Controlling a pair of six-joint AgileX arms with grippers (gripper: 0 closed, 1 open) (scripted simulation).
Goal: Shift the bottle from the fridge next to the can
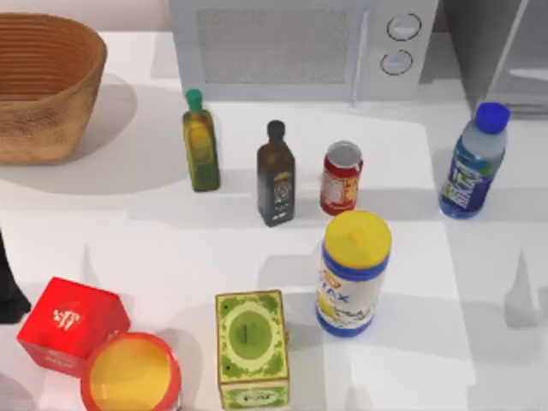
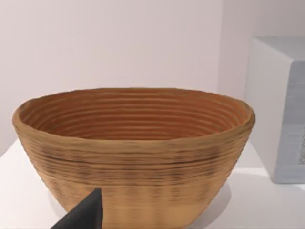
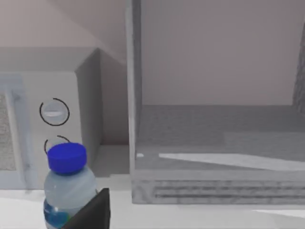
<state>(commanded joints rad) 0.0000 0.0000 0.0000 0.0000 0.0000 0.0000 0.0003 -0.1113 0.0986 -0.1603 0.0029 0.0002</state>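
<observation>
Beside the right fingers (image 3: 90, 210), whose dark tip juts up just next to it, the water bottle (image 1: 471, 163) stands upright on the desk (image 1: 128, 223) before the open fridge (image 3: 214, 157), blue cap on, label blue, green and white. Whether those fingers are clenched or released, I cannot tell. Judging by this, the carry toward the red can (image 1: 342, 177) comes next, needing a firm grasp first.

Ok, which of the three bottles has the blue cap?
The clear water bottle, standing alone at the table's right near the fridge; the other two are dark, capped green and black.
</observation>
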